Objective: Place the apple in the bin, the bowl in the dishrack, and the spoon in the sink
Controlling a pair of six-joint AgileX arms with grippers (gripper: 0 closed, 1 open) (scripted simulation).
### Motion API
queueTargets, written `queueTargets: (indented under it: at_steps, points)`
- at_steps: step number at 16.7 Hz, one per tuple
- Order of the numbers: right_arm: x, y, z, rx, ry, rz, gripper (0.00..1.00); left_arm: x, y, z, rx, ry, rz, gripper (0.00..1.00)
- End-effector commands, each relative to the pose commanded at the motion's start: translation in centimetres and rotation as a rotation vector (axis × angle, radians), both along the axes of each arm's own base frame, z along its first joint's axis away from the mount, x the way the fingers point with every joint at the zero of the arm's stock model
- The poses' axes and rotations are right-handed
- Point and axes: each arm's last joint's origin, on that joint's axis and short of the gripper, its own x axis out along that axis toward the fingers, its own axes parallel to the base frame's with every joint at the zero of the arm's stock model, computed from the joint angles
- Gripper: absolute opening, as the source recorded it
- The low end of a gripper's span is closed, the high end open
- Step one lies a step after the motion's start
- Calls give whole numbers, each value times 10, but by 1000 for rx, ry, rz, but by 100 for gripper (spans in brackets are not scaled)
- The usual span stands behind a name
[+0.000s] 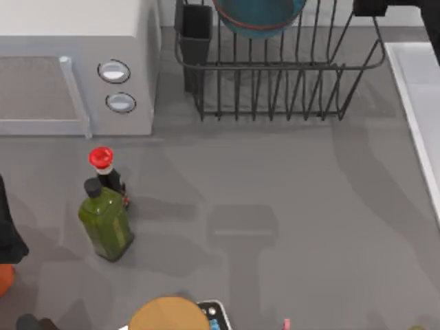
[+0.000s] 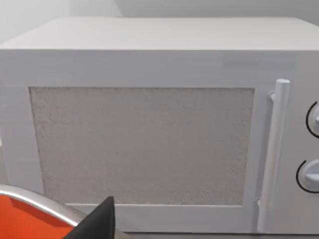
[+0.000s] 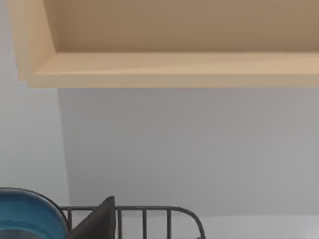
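The bowl (image 1: 259, 15) already stands on its edge inside the dishrack (image 1: 275, 75), its round face turned toward the rack's front bars, so you can judge that step done. The right arm (image 1: 395, 7) is above the rack's far right corner; I cannot tell how its jaws stand. Next you probably need the spoon for the sink (image 1: 421, 103), right of the rack.

The wide blue glazed bowl (image 1: 260, 15) sits in the black wire dishrack (image 1: 282, 75) (cutlery cup at its left corner); the grey microwave (image 1: 75, 65) stands left of that rack.
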Motion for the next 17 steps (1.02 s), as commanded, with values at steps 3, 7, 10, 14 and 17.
queueTargets:
  at_steps: [3, 7, 10, 14, 17]
  points:
    - [-51, -47, -3, -10, 19, -1, 100, 0, 0, 0, 0, 0, 0, 100]
    - [-131, -94, -26, -2, -16, 4, 100, 0, 0, 0, 0, 0, 0, 100]
    - [-170, -111, -64, -1, -28, 10, 100, 0, 0, 0, 0, 0, 0, 100]
    - [-189, -121, -115, 0, -12, 21, 100, 0, 0, 0, 0, 0, 0, 100]
    - [-192, -123, -136, 2, 2, 27, 100, 0, 0, 0, 0, 0, 0, 100]
